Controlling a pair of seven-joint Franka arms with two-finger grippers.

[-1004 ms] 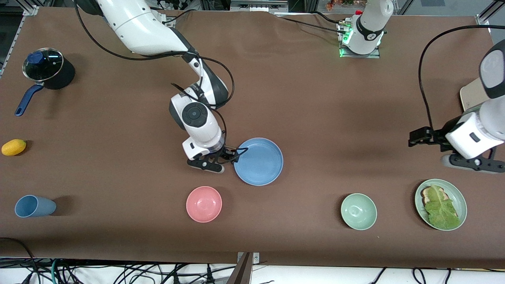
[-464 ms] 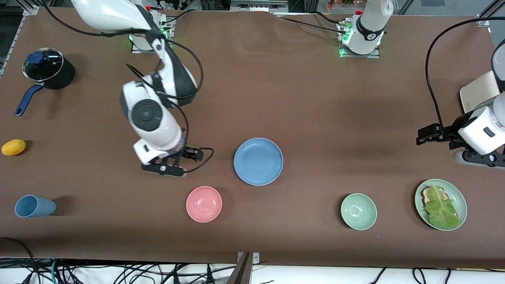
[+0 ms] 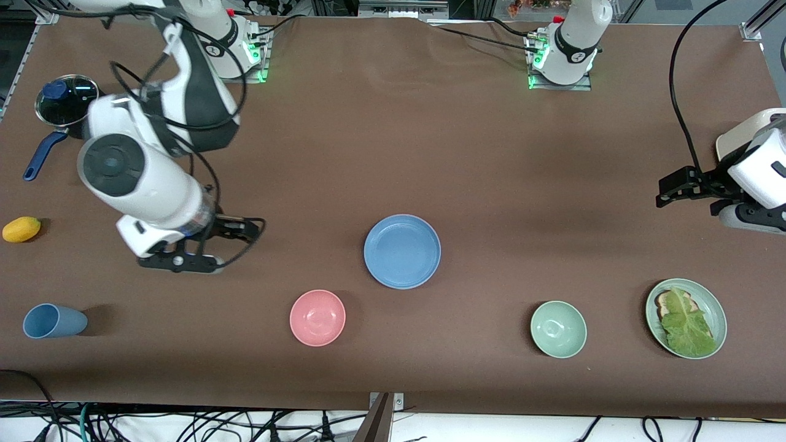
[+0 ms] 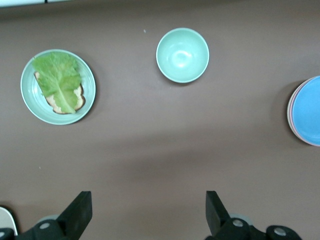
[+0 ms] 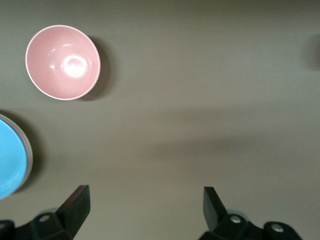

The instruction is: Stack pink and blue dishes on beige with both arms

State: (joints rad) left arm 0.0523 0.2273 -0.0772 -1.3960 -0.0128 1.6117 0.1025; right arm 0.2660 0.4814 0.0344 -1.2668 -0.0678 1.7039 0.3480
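The blue plate [image 3: 402, 251] sits near the middle of the tabletop, topmost of a stack; in the left wrist view a thin pink rim [image 4: 289, 107] shows under its edge, so the pink plate lies beneath it, and I cannot make out a beige one under that. Both grippers are up in the air with their fingers spread wide and nothing between them. The right gripper [image 3: 212, 245] hangs over bare cloth toward the right arm's end of the table, well apart from the stack; the left gripper [image 3: 688, 184] hangs over the cloth near the edge at the left arm's end. A pink bowl [image 3: 317, 317] stands near the stack, closer to the front edge, and a green bowl [image 3: 558, 329] stands along that same edge toward the left arm's end, with a green plate [image 3: 712, 307] carrying lettuce [image 3: 683, 323] on toast just past it. At the right arm's end are a blue cup [image 3: 54, 320] lying on its side, a lemon [image 3: 21, 229] by the edge and a dark lidded pot [image 3: 73, 110] with a blue handle. The table [image 3: 491, 153] wears a plain brown cloth, slightly rippled near the bases, and black cables tangle on the floor below the front edge.
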